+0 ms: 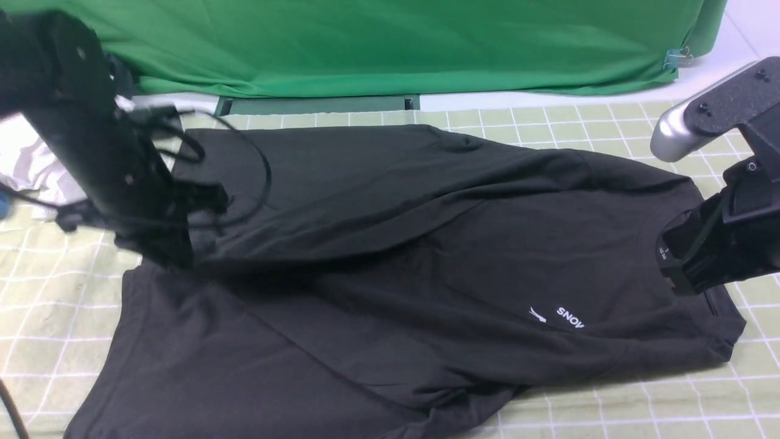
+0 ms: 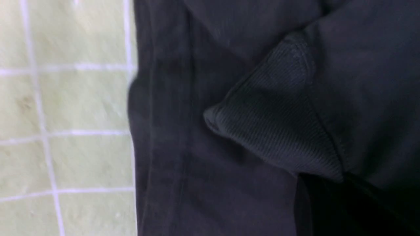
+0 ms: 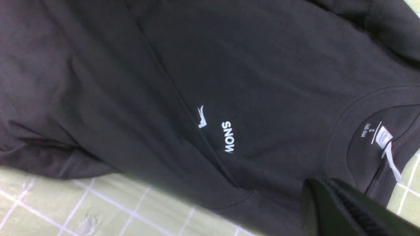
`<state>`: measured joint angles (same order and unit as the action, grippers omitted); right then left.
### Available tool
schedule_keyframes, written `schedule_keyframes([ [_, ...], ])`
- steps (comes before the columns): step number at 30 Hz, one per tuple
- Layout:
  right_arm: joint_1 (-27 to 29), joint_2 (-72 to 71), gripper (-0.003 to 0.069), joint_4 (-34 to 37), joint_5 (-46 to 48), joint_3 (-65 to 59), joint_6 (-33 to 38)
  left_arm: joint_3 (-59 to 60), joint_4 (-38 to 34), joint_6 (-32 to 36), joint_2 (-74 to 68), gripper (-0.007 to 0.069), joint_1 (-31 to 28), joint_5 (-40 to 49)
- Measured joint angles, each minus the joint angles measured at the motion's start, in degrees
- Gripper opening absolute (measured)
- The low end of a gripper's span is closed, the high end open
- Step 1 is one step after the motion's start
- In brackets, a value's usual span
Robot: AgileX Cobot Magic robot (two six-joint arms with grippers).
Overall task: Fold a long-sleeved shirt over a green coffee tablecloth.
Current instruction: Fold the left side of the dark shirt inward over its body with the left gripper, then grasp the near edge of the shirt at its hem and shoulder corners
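Observation:
The black long-sleeved shirt (image 1: 426, 256) lies spread on the green coffee tablecloth (image 1: 609, 122), collar at the right, hem at the left. One sleeve is drawn across the body toward the left. My left gripper (image 1: 170, 256) stands at that sleeve's end; in the left wrist view the ribbed cuff (image 2: 279, 131) rises into its dark jaws (image 2: 325, 196), pinched there. My right gripper (image 1: 676, 268) hovers high over the collar with its neck label (image 3: 382, 137). Its fingers (image 3: 315, 186) are pressed together with nothing between them. The white "SNOW" print (image 3: 228, 136) shows on the chest.
A plain bright green fabric sheet (image 1: 390, 42) hangs along the back edge, with a clip (image 1: 673, 59) at its right end. A white garment (image 1: 30, 164) lies bunched at the far left behind my left arm. Loose black cables (image 1: 244, 158) loop beside that arm.

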<state>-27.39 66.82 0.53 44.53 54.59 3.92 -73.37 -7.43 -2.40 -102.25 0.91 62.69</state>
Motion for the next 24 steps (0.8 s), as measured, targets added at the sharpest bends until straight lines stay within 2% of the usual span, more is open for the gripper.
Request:
schedule_keyframes([
  [4,0.00,0.00,0.0016,0.00,-0.04,0.00,0.00,2.28,2.47,0.95,0.00,0.0178,2.15,1.24],
  [8,0.00,0.00,0.0018,0.00,-0.04,0.00,0.00,3.42,4.09,0.23,0.60,0.0349,3.70,5.76],
  [9,0.00,0.00,0.0018,0.00,-0.04,0.00,0.00,3.42,4.09,0.23,0.60,0.0349,3.70,5.76],
  [10,0.00,0.00,0.0018,0.00,-0.04,0.00,0.00,5.31,4.15,-0.55,1.70,0.0422,3.77,6.03],
  [12,0.00,0.00,0.0018,0.00,-0.04,0.00,0.22,8.79,4.62,-2.02,3.40,0.0468,3.77,4.87],
  [16,0.00,0.00,0.0018,0.00,-0.04,0.00,1.05,18.24,8.18,-6.95,8.24,0.0498,3.77,-0.84],
  [19,0.00,0.00,0.0020,0.00,-0.10,0.00,1.53,24.01,12.25,-10.82,11.65,0.0493,3.77,-3.16],
  [20,0.00,0.00,0.0022,0.00,-0.41,0.00,2.24,27.01,15.54,-14.34,13.75,0.0482,3.77,-3.88],
  [24,0.00,0.00,0.0028,0.00,-1.05,0.00,2.64,30.50,17.09,-17.07,16.14,0.0463,3.71,-5.00],
])
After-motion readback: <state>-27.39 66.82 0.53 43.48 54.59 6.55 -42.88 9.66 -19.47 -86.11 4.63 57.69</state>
